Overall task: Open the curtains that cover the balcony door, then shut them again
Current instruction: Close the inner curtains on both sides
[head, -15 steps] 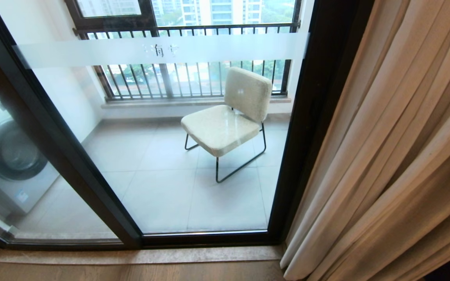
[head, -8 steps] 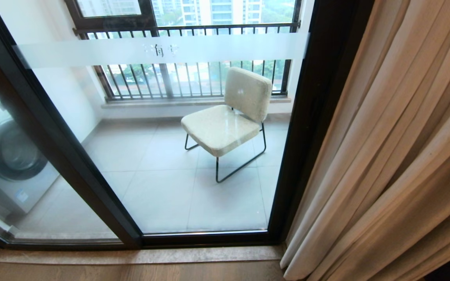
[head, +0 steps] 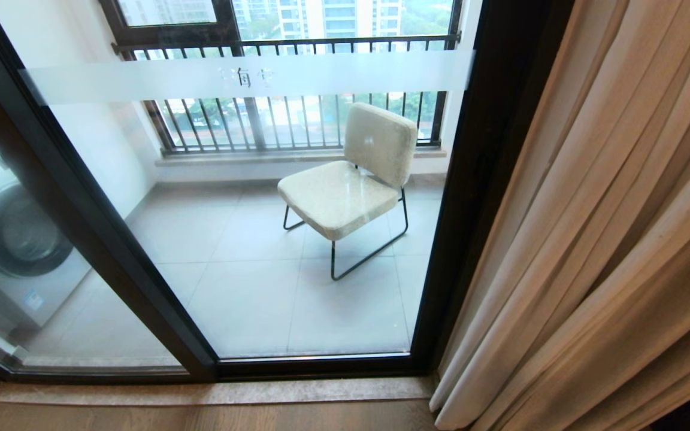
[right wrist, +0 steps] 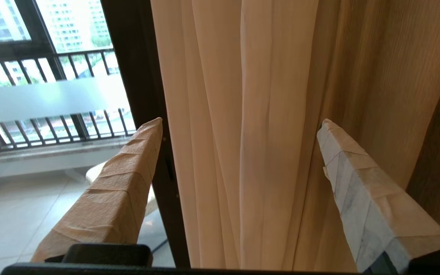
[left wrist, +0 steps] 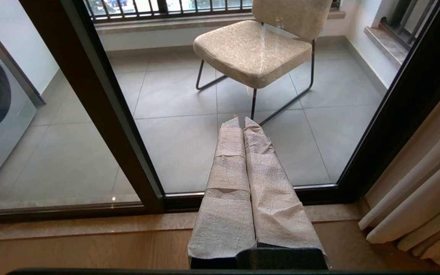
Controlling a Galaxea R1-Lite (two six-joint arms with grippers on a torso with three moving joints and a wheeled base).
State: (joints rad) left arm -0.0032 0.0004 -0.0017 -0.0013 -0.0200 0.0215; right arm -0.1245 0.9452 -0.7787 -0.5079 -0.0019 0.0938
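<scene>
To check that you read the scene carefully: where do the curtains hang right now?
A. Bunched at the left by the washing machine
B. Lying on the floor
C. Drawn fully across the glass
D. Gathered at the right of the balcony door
D: the curtains hang bunched in folds right of the balcony door, whose glass is uncovered.

beige pleated curtains bunched at the right — balcony door glass uncovered, seemingly shut.

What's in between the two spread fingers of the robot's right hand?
In the right wrist view, folds of the curtains hang between the open right hand's fingers, with neither finger seen touching the fabric. The dark balcony door frame stands beside one finger.
</scene>
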